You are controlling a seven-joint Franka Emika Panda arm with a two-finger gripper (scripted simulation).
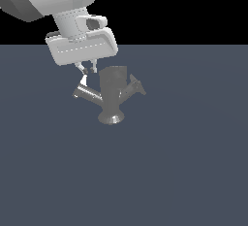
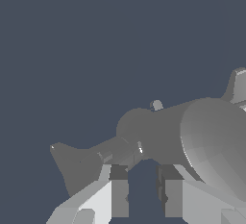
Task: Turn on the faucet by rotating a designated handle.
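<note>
From where I sit, the faucet (image 1: 112, 96) stands upright on the flat blue-grey floor (image 1: 193, 171), its flared round foot planted just below the middle of the exterior view and its stout cylindrical body rising from it. Two arms slant out of that body: the handle (image 1: 86, 92) reaches toward the exterior view's left and ends in a flat flared tip, while a shorter stubby arm (image 1: 134, 86) with a pronged end points toward the exterior view's right. My gripper (image 1: 88, 68) hangs from the white wrist block above and to the exterior view's left of the faucet body, fingertips pointing down – directly over the handle, close beside the body. In the wrist view the two fingers (image 2: 118, 189) stand parted with a clear gap of dark floor between them, partly spread and holding nothing. The handle (image 2: 91, 159) lies just beyond the fingertips in that picture, running crosswise from the body out to its flared tip, and the one finger on the handle's side appears to meet or nearly meet its shaft – I cannot tell from either view whether there is actual contact. The faucet's body (image 2: 192, 136) fills the space ahead of the other finger, large and close, so the hand sits at the joint where handle and body meet.
</note>
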